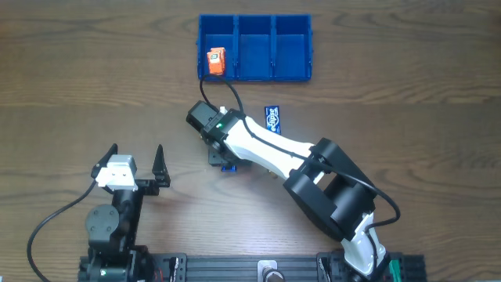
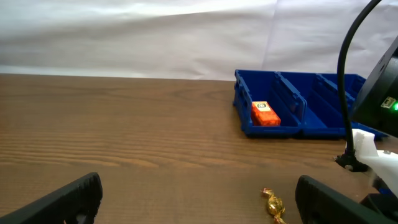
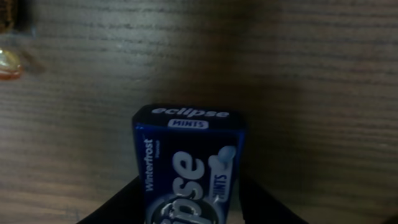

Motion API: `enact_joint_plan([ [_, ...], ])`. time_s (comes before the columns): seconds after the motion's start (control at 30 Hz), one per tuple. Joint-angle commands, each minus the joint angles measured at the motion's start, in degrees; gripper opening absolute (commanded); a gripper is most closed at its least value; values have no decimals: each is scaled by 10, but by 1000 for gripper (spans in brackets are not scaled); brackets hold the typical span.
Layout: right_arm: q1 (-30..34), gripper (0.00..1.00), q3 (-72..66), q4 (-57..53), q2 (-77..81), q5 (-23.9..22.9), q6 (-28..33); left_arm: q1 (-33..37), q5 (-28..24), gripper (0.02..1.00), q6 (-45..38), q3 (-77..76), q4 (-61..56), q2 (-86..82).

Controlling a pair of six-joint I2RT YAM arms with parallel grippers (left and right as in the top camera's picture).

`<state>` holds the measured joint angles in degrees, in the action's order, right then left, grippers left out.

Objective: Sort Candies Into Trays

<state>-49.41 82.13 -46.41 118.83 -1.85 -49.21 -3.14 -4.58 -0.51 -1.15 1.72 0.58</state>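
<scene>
Two fingers of the right gripper [image 3: 186,208] pinch a mint box [image 3: 188,163] by its long sides, so its long axis runs straight out from the wrist, with one short end pointing away. In the top view this gripper sits near the middle of the table [image 1: 407,94], and the tray [image 1: 254,78] lies beyond it on the far side, a little to the right. The right arm is clearly the nearer one to the tray. An orange candy [image 1: 215,60] lies in the tray's left compartment, so the box probably belongs in another one.

The left gripper [image 1: 133,160] hangs at the near left with its fingers spread and nothing between them. A gold candy [image 2: 273,204] lies just ahead of it, and a blue packet [image 1: 272,119] lies just to the right of the right gripper.

White print covers the box's dark blue face and end.
</scene>
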Motion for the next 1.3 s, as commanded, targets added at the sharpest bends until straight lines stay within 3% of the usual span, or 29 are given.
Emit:
enact_joint_plan([
  [0.03, -5, 424, 11, 0, 15, -13, -3, 2, -10, 996, -10, 9, 23, -4],
  [0.23, -7, 400, 11, 1, 22, -13, -3, 2, -10, 998, -10, 9, 23, -4],
  [0.37, -7, 246, 11, 2, 22, -17, -3, 2, -10, 996, -10, 9, 23, -4],
  [0.53, -4, 178, 25, -11, 7, -44, 8, 2, -10, 1000, -10, 9, 23, -4],
  [0.63, 15, 178, 71, -52, -31, -82, 49, 2, -10, 998, -10, 9, 23, -4],
  [0.77, 73, 176, 230, -146, -54, -163, 124, 2, -10, 998, -10, 9, 23, -4],
  [0.83, 99, 191, 295, -149, -46, -193, 168, 2, -10, 998, -10, 9, 23, -4],
  [0.93, 150, 194, 390, -94, -8, -280, 236, 2, -10, 998, -10, 9, 23, -4],
  [1.0, 165, 196, 390, -19, 19, -283, 276, 2, -10, 998, -10, 9, 23, -4],
  [1.1, 182, 224, 390, 41, 61, -273, 285, 2, -10, 996, -10, 9, 23, -4],
  [1.3, 216, 226, 390, 74, 120, -172, 280, 2, -10, 998, -10, 9, 23, -4],
])
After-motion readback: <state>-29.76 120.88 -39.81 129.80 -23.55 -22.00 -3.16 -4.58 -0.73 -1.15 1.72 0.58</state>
